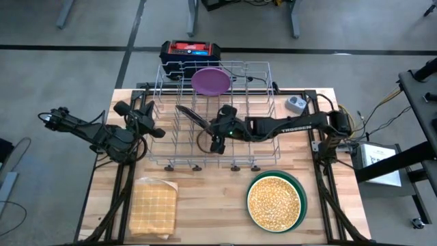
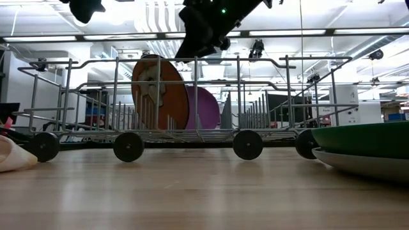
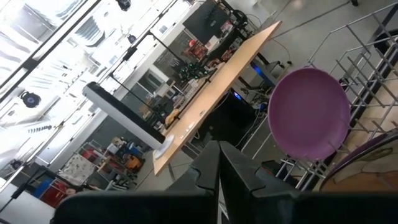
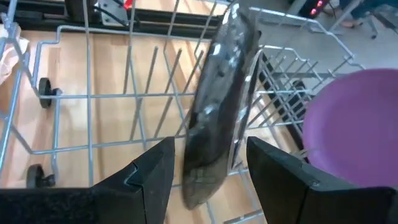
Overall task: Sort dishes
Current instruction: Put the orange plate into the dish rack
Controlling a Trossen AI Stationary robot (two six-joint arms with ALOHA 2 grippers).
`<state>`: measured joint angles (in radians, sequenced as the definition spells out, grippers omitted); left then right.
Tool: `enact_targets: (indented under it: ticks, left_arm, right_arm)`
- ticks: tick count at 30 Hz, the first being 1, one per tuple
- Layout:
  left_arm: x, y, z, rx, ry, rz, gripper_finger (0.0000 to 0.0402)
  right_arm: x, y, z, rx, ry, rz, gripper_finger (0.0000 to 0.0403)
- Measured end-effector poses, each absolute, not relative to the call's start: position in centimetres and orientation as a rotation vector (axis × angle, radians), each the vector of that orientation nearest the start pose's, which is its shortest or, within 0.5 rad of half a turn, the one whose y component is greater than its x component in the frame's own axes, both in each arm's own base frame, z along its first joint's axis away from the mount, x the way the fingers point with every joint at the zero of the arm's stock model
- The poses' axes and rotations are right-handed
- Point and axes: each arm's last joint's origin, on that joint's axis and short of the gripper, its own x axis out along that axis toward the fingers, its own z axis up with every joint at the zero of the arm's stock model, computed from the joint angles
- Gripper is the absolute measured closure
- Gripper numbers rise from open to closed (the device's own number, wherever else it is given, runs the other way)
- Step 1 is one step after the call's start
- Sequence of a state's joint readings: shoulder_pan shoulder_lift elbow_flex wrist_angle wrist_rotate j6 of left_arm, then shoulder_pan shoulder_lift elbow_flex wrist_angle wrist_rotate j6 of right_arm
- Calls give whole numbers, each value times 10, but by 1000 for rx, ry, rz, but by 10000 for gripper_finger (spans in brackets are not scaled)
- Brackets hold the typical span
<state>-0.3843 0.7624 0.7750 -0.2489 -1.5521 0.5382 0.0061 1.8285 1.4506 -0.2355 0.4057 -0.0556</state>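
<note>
**A:** Plates half sorted, by the look of it. From above: brown plate [image 1: 193,116] on edge in the rack [image 1: 164,96], purple plate [image 1: 210,80] standing at the back. Corn kernels filling the green plate [image 1: 299,186] out on the table [image 1: 205,205], near the cloth [image 1: 153,205]. Right gripper [image 1: 217,140] over the rack just beside the brown one. Left gripper [image 1: 140,116] parked at the rack's left side.

**B:** Low down: brown plate [image 2: 160,92] upright between wires, purple plate [image 2: 208,108] right behind. Green plate [image 2: 364,137] at the edge, with a pale rim under it. Can't tell which plate that is.

**A:** Left wrist: fingers [image 3: 208,177] pressed together, nothing held. Smooth matte purple plate [image 3: 309,113] ahead.

**B:** Right wrist: right gripper [image 4: 210,149] part open, a finger on either side of the brown plate [image 4: 217,106]. Glossy glaze, grey blotches, thin rim. No pinch on it that shows.

**A:** Looks like a grasp step. Best to lift straight up along the plate's plane, no twisting. Slick glaze against thin wire, so probably easy to tip with a nudge.

**B:** Also worth checking for a lean against the wire before pulling away.
</note>
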Motion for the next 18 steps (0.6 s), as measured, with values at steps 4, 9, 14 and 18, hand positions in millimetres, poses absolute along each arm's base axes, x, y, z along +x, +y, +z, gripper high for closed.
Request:
enact_targets:
  ticks: [4,9,14,18]
  left_arm:
    - [140,-26,332,666,446,1108,401]
    - [141,-26,332,638,428,1113,401]
    - [141,-26,332,637,427,1113,401]
    - [140,-25,332,636,426,1113,401]
  right_arm:
    - [415,-8,268,-154,607,-416,213]
    - [419,-9,260,-137,614,-427,213]
    - [428,-10,245,-146,620,-427,213]
    - [435,-13,235,-190,616,-478,214]
